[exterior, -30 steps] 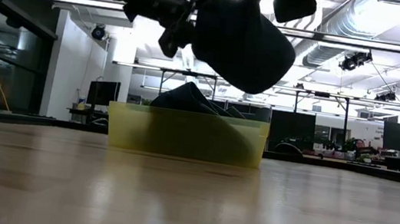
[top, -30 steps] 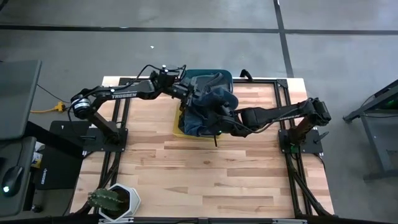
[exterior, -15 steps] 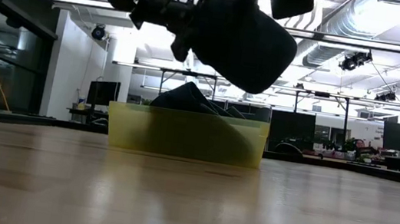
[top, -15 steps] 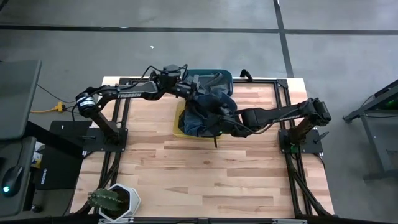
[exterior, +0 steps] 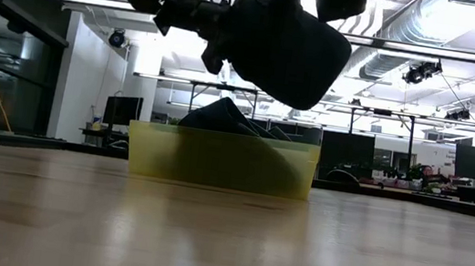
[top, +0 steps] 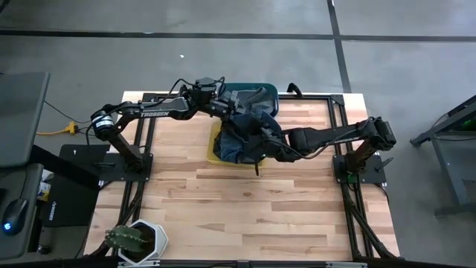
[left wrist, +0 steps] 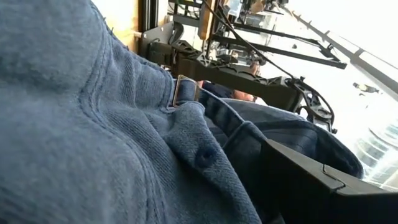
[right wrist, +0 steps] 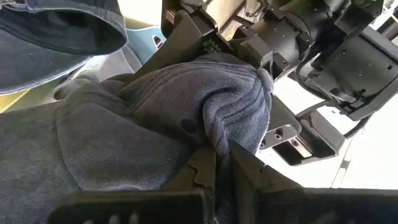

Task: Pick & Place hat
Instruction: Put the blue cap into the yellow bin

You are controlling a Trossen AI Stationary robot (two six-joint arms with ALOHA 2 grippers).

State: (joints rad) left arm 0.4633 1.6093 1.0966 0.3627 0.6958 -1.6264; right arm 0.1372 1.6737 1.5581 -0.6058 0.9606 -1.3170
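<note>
the dark blue denim cap [exterior: 281, 47] hangs in mid-air above the yellow translucent plastic bin [exterior: 220, 159], clear of its rim, with more dark blue hats [exterior: 221, 114] heaped inside the bin and showing over its top. from above the same cap [top: 249, 130] sits over the bin's right part on the light wooden table [top: 245, 201]. the right gripper [right wrist: 219, 163] is clenched on a fold of the cap's fabric, carrying it. the left gripper [top: 227, 110] is pressed up against the cap from the far-left side, its jaws spread wide with one dark finger [left wrist: 311, 180] lying along the cloth near the back strap buckle; whether it actually grips cloth i cannot tell. looks like the pick is done and this is a mid-air handover or reshaping step before placing. next move likely calls for the left jaws to close on the cap's crown or back strap before the right lets go, then carrying it clear of the bin to a free spot on the table.
</note>
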